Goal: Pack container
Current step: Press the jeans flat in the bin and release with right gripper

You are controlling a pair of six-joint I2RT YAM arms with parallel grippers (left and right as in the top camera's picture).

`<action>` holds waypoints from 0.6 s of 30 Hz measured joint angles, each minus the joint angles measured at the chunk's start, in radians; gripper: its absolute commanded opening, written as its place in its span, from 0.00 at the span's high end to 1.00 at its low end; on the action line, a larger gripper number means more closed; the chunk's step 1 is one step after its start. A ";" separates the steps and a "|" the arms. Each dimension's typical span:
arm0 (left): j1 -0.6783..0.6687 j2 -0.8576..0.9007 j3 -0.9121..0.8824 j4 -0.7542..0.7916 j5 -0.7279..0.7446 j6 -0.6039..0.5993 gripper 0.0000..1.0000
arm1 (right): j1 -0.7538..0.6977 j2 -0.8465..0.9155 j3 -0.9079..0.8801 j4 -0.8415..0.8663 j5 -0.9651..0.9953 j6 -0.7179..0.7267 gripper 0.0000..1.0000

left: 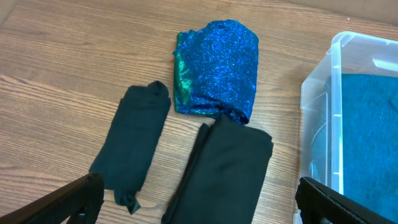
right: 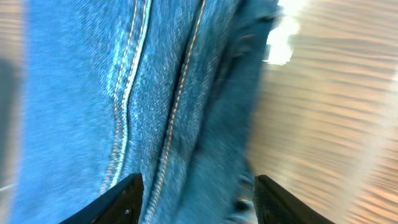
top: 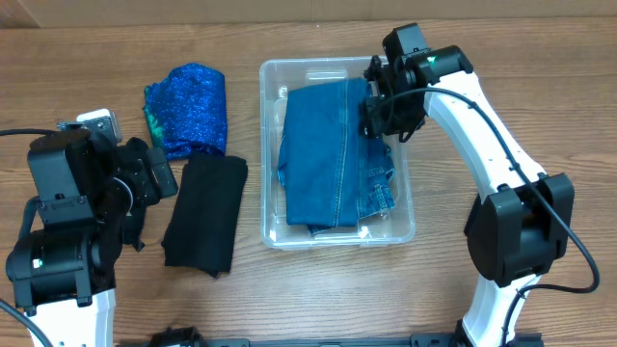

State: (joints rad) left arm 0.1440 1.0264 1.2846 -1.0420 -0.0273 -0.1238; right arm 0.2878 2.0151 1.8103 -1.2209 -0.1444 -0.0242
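The clear plastic container point(top: 409, 227) stands at the table's centre, and folded blue jeans point(top: 328, 159) fill most of it. My right gripper point(top: 378, 114) hovers over the bin's far right corner, right above the jeans' edge. In the right wrist view its fingers stand apart, with the denim point(right: 93, 93) beneath them and nothing pinched; that gripper point(right: 196, 193) is open. My left gripper point(left: 199, 199) is open wide at the left of the table, above a folded black cloth point(left: 227, 168). The container's wall point(left: 329, 112) shows at that view's right.
A sparkly blue-green folded cloth point(top: 188, 106) lies left of the bin, also seen from the left wrist point(left: 217, 68). The black cloth point(top: 204, 212) lies in front of it. A smaller black piece point(left: 134, 146) lies further left, beside the left arm.
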 measured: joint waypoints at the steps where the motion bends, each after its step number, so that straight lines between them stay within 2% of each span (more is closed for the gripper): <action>1: 0.000 0.000 0.000 0.000 0.000 0.000 0.00 | 0.000 0.000 0.004 -0.005 0.022 0.000 0.40; 4: 0.000 0.000 0.000 -0.002 0.000 0.000 0.00 | 0.009 -0.011 0.023 -0.016 0.097 -0.002 0.44; 5: 0.000 0.000 0.000 -0.002 0.000 0.000 0.00 | 0.009 -0.018 0.026 -0.018 0.108 -0.004 0.50; 8: 0.000 0.000 0.000 -0.002 0.000 0.000 0.00 | 0.012 -0.051 0.044 -0.020 0.144 -0.018 0.87; 9: 0.000 0.000 0.000 -0.002 0.000 0.000 0.00 | 0.014 -0.061 0.049 -0.021 0.152 -0.031 0.96; 18: 0.000 0.000 0.000 -0.002 0.000 0.000 0.00 | 0.130 -0.094 0.053 0.004 0.169 -0.047 0.96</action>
State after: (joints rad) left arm 0.1440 1.0264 1.2846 -1.0443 -0.0273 -0.1238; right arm 0.4175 1.9209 1.8629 -1.2171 0.0250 -0.0715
